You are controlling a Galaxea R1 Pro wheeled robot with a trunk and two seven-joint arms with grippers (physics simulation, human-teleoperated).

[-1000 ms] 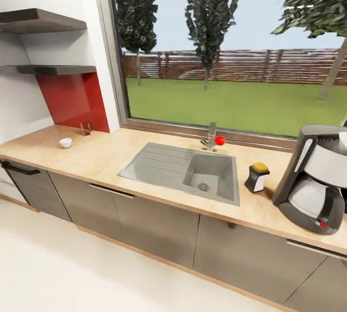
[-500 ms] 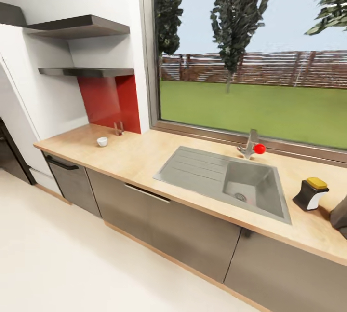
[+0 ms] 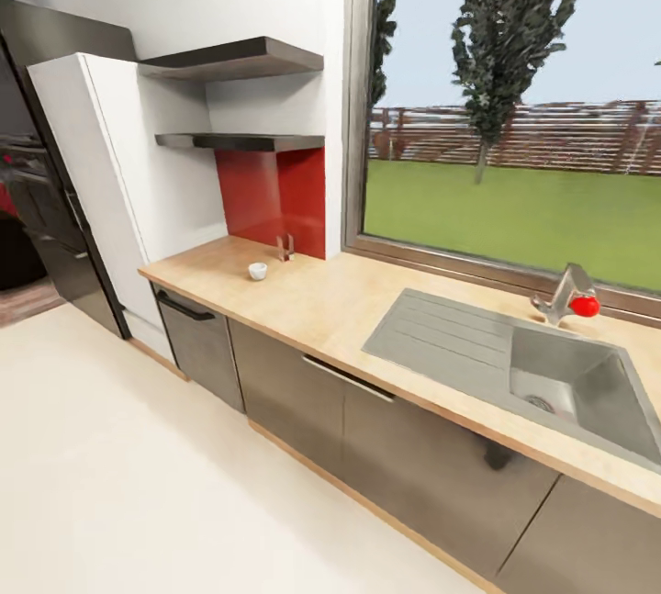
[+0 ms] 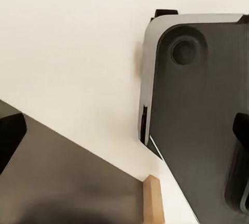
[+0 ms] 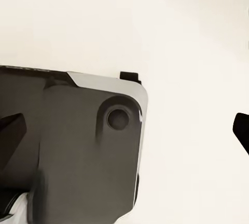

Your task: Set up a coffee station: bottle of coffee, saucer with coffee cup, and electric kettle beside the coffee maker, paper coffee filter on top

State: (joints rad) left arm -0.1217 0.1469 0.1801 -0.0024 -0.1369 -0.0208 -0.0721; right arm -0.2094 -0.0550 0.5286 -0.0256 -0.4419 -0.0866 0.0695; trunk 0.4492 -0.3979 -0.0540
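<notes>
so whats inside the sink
The sink basin holds a round drain and nothing else that I can see; its right end runs past the picture's edge.

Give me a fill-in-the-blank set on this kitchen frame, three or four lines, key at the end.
1. The small white cup stands on the ____.
2. The panel under the lower shelf is coloured ____.
3. The knob on the tap is coloured ____.
4. The sink lies below the ____.

Missing words: countertop; red; red; window

Home kitchen: countertop [image 3: 358, 300], sink [image 3: 514, 364], cabinets [image 3: 303, 401]
</notes>
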